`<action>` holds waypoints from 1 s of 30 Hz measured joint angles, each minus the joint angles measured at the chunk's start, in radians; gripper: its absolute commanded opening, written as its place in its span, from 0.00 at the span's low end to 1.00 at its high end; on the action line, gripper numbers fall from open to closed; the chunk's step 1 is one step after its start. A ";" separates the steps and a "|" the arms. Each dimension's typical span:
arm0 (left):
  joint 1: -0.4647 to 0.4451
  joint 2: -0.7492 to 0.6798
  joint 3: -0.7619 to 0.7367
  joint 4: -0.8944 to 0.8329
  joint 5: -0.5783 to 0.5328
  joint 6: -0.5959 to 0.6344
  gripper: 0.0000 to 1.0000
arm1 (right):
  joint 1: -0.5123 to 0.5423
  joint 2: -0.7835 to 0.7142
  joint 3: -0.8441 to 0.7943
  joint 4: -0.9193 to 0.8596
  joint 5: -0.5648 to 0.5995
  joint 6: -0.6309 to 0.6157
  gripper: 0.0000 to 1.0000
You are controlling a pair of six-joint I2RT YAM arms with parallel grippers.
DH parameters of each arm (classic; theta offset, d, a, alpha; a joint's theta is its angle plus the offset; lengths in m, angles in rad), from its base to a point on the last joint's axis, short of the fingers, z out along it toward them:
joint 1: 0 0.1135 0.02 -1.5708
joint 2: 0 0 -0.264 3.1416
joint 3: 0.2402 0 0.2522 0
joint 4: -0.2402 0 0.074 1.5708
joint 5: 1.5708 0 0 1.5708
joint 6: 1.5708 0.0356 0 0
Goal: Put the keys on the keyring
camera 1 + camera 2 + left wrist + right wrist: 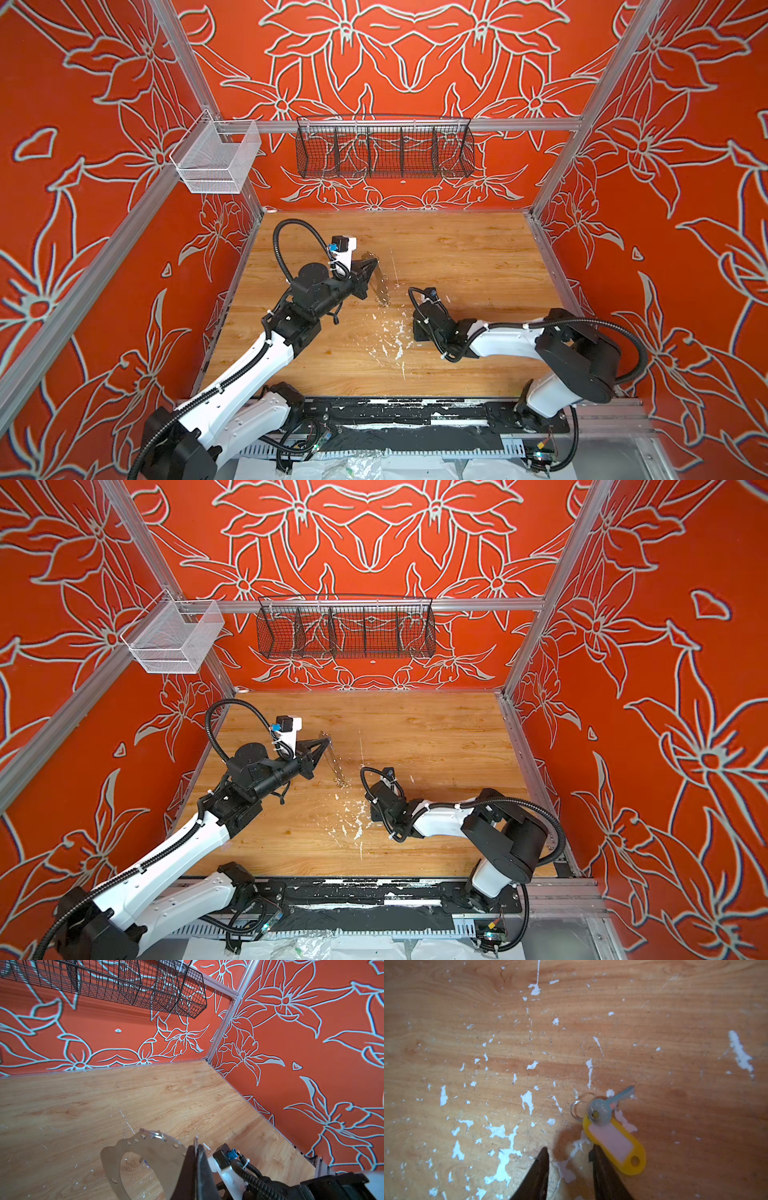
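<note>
My left gripper is shut on the rim of the keyring, a flat grey-brown ring with small metal rings at its edge. In both top views the keyring hangs edge-on from the left gripper, and its low end is near the table. In the right wrist view one of the keys, with a yellow tag, lies flat on the wood. My right gripper hovers open beside it, and one finger overlaps the tag's edge. Nothing sits between its jaws. A small blue bit shows through the keyring's hole.
The wooden table is flecked with white chips near the middle. A black wire basket hangs on the back wall and a white mesh basket on the left rail. The right arm's wrist points down and hides the yellow-tagged key in both top views.
</note>
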 measured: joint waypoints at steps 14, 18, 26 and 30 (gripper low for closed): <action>0.000 0.000 0.000 0.000 -0.001 0.001 0.00 | -0.110 0.159 0.035 0.338 -0.052 -0.063 0.67; 0.000 0.000 0.000 0.000 -0.003 0.004 0.00 | -0.129 0.200 0.084 0.338 -0.059 -0.102 0.68; 0.000 0.000 0.000 0.000 -0.014 0.005 0.00 | -0.140 0.215 0.157 0.196 0.011 -0.196 0.68; 0.000 0.000 0.000 0.000 -0.023 0.005 0.00 | -0.140 0.182 0.157 0.081 0.074 -0.239 0.65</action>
